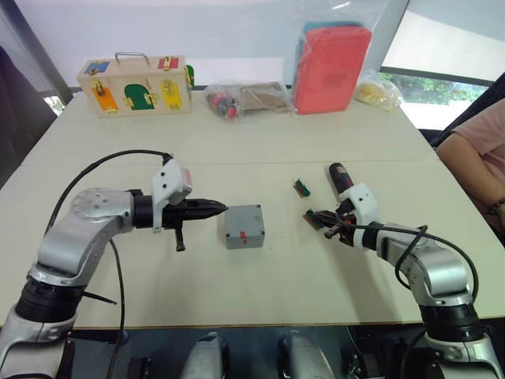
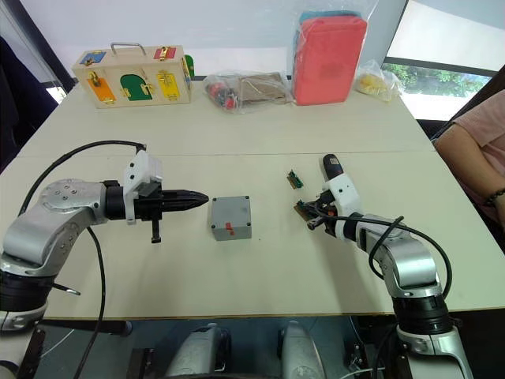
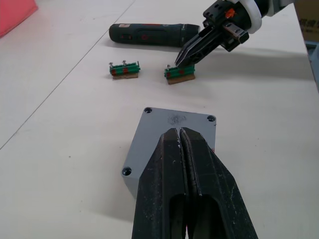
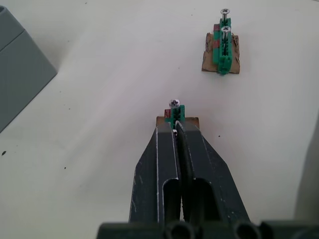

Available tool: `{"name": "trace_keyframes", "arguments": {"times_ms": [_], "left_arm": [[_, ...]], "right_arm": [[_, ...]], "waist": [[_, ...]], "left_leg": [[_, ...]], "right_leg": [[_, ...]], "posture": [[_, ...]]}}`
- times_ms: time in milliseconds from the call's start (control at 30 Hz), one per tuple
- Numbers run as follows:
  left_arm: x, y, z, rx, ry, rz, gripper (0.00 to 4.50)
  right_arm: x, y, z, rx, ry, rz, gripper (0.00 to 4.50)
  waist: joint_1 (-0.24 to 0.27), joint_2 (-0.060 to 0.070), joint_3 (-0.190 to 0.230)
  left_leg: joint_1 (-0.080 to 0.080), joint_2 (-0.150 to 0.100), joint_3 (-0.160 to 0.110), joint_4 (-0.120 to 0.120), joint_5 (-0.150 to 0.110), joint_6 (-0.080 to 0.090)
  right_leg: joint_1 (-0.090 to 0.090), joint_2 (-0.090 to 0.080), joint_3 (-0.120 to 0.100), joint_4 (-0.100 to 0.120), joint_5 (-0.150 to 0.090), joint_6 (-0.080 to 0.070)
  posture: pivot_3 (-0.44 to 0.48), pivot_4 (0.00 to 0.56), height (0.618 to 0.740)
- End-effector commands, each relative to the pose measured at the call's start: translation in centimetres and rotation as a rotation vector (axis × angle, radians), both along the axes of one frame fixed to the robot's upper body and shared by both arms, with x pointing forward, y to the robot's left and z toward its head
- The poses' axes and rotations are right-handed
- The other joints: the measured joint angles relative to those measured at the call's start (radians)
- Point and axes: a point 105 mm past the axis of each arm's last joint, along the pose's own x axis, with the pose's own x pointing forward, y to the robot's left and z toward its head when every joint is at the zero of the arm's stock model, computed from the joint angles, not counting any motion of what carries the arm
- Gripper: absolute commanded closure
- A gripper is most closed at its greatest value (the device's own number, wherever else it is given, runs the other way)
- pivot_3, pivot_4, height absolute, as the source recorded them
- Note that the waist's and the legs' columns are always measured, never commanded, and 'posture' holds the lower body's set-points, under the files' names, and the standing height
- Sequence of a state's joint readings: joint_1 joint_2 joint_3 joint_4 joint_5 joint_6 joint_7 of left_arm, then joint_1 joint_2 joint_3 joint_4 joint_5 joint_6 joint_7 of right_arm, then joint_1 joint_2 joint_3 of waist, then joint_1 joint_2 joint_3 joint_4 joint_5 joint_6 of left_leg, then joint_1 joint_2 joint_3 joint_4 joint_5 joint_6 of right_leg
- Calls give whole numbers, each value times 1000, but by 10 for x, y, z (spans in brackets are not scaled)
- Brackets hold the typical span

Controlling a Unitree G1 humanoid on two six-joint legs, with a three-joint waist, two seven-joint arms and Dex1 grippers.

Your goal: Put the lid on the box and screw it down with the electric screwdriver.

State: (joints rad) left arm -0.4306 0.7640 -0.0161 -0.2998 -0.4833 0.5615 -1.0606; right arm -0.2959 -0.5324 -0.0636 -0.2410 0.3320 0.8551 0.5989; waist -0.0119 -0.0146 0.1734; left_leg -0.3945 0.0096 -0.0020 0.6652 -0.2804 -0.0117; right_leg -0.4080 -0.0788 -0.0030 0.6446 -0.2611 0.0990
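Left arm: elbow bent, forearm lying low and level across the tabletop (image 1: 260,316), pointing toward the robot's right. Left gripper (image 1: 219,208): jaws pressed together, holding nothing, tip just beside the left edge of the box (image 1: 243,226) and, in the left wrist view, hovering over the lid (image 3: 174,130).

The box: grey, square, middle of the tabletop, between the two arms. The lid sits on top of it, flat, with screw holes visible at three corners.

Right arm: elbow bent out to the robot's right, forearm angled inward and forward. Right gripper (image 1: 326,223): jaws closed to a thin slit, tips touching a small green connector block (image 4: 175,113) that carries one upright screw; whether they grip it I cannot tell.

Second green connector block (image 4: 222,49): two screws standing in it, lying near the first, apart from the jaws.

Electric screwdriver (image 3: 152,35): dark cylinder lying flat on the tabletop, just beyond the right gripper, untouched.

Far edge: wooden latch box (image 1: 134,85), clear bags (image 1: 246,99), red case (image 1: 331,67). A person's arm (image 1: 477,162) at the right edge.
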Motion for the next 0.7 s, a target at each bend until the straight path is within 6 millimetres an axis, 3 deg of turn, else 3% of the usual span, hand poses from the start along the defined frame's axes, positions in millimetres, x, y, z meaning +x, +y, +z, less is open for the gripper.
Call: {"name": "trace_keyframes", "arguments": {"times_ms": [33, 233, 367, 467, 700], "left_arm": [[-5, -1, 7, -3, -46, -8, 4500], [-5, 5, 7, 0, -45, 14, 4500], [-2, 6, 7, 2, -45, 13, 4500], [-2, 5, 5, 8, -39, 5, 4500], [-3, 9, 5, 10, -32, 17, 4500]], "right_arm": [[-2, -2, 32, 12, -96, 12, 4469], [-10, 2, 57, -9, -122, 67, 4469], [-22, 38, 85, 30, -161, 250, 4469], [-19, 61, 91, 64, -152, 307, 4469], [-16, 96, 83, 61, -111, 392, 4469]], "waist": [[0, 0, 0], [0, 1, 1], [-3, 1, 2], [-4, 1, 2], [1, 1, 2]], "left_leg": [[0, 0, 0, 0, 0, 0], [0, 0, 0, 0, 0, 0], [0, 1, 0, 0, 0, 0], [0, 1, 0, 0, 0, 0], [-2, 0, -1, 0, 0, 0]], "right_leg": [[0, 0, 0, 0, 0, 0], [0, 0, 0, 0, 0, 0], [0, 0, 0, 0, 0, 0], [0, 1, 0, 0, 0, 0], [-1, -1, 0, -1, 0, 0]], "posture": [[0, 150, 730], [0, 150, 730], [0, 150, 730], [0, 150, 730], [0, 150, 730]]}}
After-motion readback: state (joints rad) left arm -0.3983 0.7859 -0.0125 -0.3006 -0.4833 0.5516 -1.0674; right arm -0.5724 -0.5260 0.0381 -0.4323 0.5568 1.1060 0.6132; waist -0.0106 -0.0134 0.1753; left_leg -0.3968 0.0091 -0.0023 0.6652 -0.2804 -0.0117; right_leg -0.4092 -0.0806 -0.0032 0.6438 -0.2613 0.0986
